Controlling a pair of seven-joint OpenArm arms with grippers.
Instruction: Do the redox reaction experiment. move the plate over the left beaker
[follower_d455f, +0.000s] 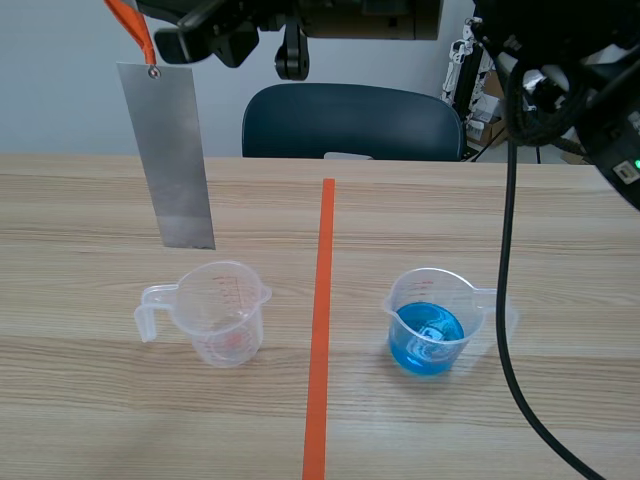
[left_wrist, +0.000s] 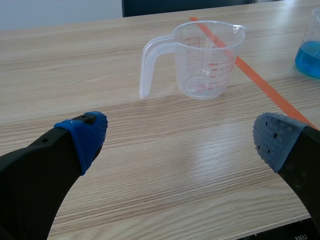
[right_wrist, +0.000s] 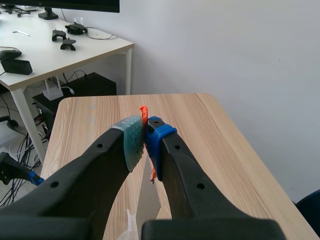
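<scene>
A grey metal plate (follower_d455f: 172, 160) hangs upright from an orange strap (follower_d455f: 128, 22). My right gripper (follower_d455f: 165, 42), on the arm raised across the top, is shut on that strap (right_wrist: 143, 111); the plate (right_wrist: 149, 202) dangles below its fingers. The plate's lower edge is just above and left of the empty clear left beaker (follower_d455f: 225, 312). The right beaker (follower_d455f: 430, 325) holds blue liquid. My left gripper (left_wrist: 182, 140) is open low over the table, with the empty beaker (left_wrist: 207, 60) ahead of it and nothing between its fingers. The left arm does not show in the scene view.
An orange tape line (follower_d455f: 322, 330) runs between the two beakers. The blue beaker (left_wrist: 309, 52) stands beyond the tape from my left gripper. A dark chair (follower_d455f: 350, 122) is behind the table. A black cable (follower_d455f: 508, 260) hangs from the right arm beside the blue beaker.
</scene>
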